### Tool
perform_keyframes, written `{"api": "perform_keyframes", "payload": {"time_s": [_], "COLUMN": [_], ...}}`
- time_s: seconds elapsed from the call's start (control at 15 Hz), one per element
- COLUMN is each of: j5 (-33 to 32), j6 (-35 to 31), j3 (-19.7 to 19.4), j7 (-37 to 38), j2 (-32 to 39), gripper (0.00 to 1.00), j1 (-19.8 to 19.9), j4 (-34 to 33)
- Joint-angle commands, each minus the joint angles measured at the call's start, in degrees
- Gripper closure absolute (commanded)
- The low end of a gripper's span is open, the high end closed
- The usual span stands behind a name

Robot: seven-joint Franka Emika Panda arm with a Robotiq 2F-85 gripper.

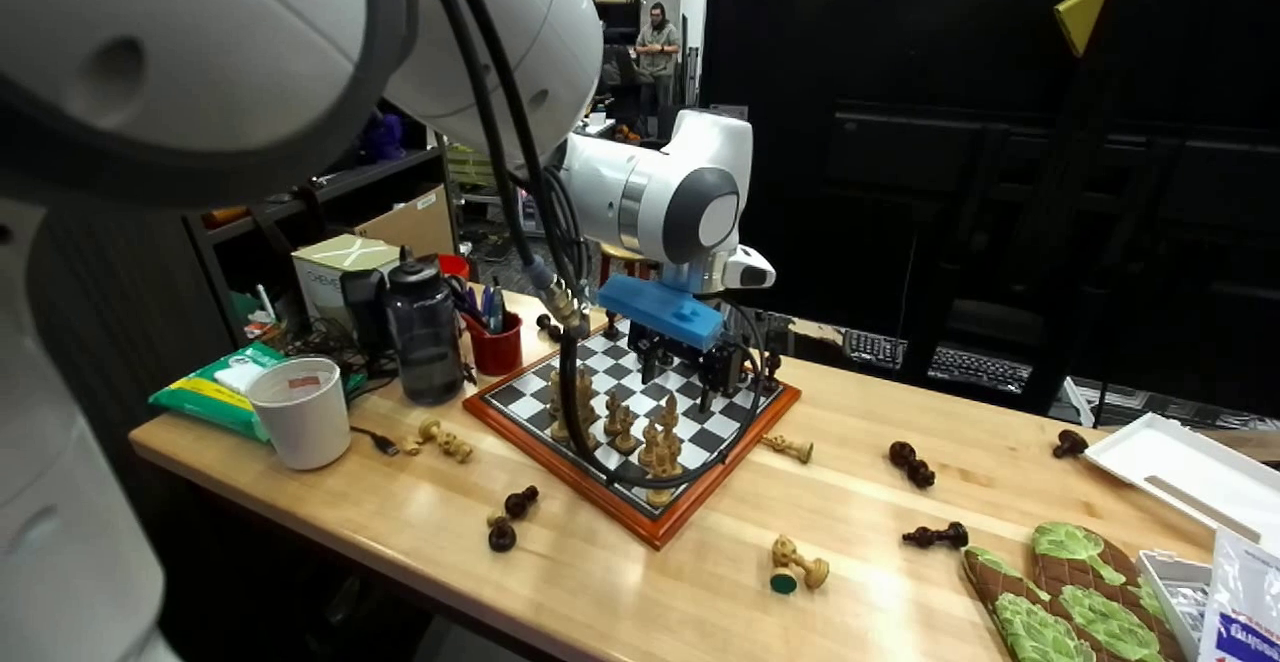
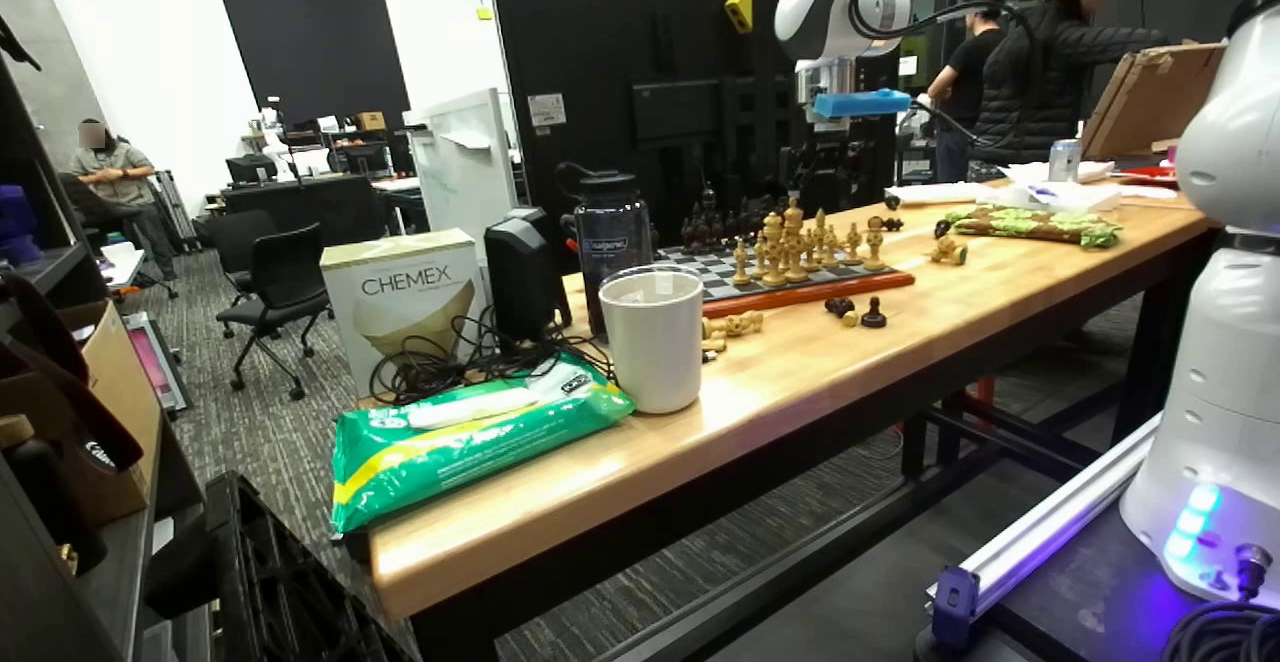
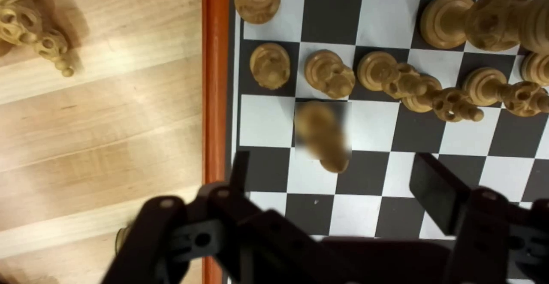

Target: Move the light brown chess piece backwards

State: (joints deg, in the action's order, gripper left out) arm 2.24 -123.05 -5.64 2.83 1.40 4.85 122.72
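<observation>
Where light brown, carved chess pieces (image 3: 329, 76) crowd together, the black two-fingered gripper (image 3: 336, 183), spread wide, empty, may topple one.

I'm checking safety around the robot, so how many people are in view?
3, all in an exterior view: a distant person, far left; a black-shirted person and a yellow-hatted person, upper right. Others may be hidden.

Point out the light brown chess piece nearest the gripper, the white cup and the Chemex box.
Light brown chess piece (image 3: 321, 136), in the wrist view, on its blurred middle.
White cup (image 2: 652, 347), in an exterior view, on its outer wall.
Chemex box (image 2: 405, 309), in an exterior view, on its front face.
</observation>
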Motion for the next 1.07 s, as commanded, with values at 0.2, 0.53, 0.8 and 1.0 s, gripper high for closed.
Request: {"api": "perform_keyframes", "payload": {"time_s": [0.2,0.53,0.8,1.0], "j5": [-0.04,-0.19,-1.28,-3.22], "j6": [0.27,0.46,1.17,1.61], "j3": [0.07,0.15,0.47,0.90], "j7": [-0.76,-1.16,-1.08,-0.87], "j2": [1.12,0.78,-0.89,-2.96], "gripper": [0.63,1.00,0.95,0.95], "j1": [0.26,0.18,-0.18,-0.63], "j4": [-0.64,-0.42,-0.45,-0.44]}}
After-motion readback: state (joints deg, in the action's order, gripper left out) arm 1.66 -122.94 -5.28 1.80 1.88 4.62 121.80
